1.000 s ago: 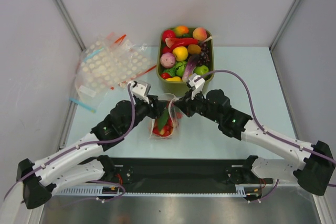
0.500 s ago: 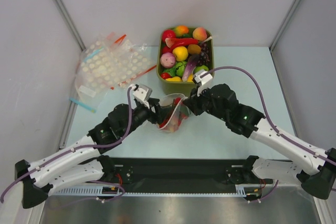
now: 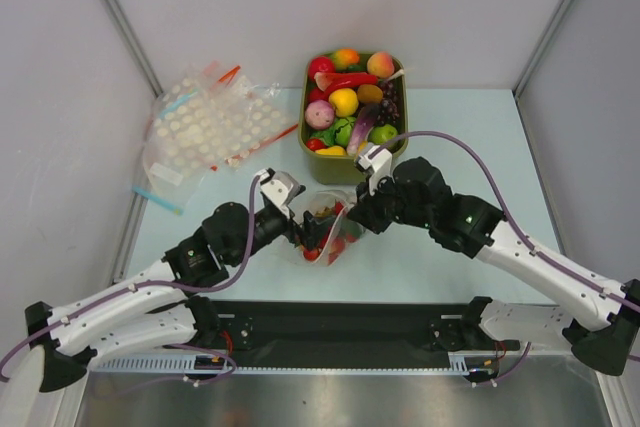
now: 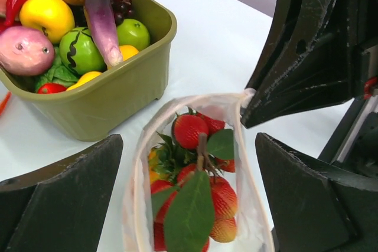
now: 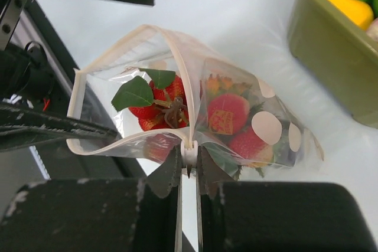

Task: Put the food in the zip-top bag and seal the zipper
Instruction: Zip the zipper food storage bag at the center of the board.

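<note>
Bright, even overhead light floods the pale worktop, casting only soft, faint shadows. In both wrist views the near fingers loom dark and slightly blurred.

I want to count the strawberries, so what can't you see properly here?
Left wrist view: the bag runs off the lower edge, and a leaf covers some strawberries.
Top view: the left gripper and right gripper crowd the bag; strawberries are too small to count.
Right wrist view: the right gripper, shut on the zipper, hides the bag's near side.
</note>
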### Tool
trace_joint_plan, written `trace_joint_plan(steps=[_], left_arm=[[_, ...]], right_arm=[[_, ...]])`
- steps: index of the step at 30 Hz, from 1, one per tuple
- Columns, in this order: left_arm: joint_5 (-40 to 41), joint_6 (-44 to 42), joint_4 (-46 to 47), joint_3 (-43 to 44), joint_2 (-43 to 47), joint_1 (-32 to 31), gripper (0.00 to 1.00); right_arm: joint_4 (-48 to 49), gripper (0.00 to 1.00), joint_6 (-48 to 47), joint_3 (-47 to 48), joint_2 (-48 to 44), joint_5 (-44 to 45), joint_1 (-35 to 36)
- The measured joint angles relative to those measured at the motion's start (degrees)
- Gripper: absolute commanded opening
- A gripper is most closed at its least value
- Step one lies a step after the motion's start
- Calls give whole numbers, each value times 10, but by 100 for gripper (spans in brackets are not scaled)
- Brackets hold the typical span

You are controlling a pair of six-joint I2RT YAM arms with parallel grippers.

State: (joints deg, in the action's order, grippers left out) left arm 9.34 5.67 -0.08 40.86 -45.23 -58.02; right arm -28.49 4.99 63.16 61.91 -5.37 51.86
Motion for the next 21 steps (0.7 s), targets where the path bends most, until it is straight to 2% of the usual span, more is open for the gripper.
trace_joint_plan(steps=[6, 13, 21], left_arm=[[-15, -58, 19, -1, -5, -6, 100], [-55, -87, 44, -12, -10, -9, 99], [-91, -98, 50, -13, -40, -14, 88]], right_arm=[[-16, 0, -9, 2, 0, -19, 14], [-36, 0, -17, 5, -6, -23, 33], [-45, 0, -25, 6, -19, -21, 42]])
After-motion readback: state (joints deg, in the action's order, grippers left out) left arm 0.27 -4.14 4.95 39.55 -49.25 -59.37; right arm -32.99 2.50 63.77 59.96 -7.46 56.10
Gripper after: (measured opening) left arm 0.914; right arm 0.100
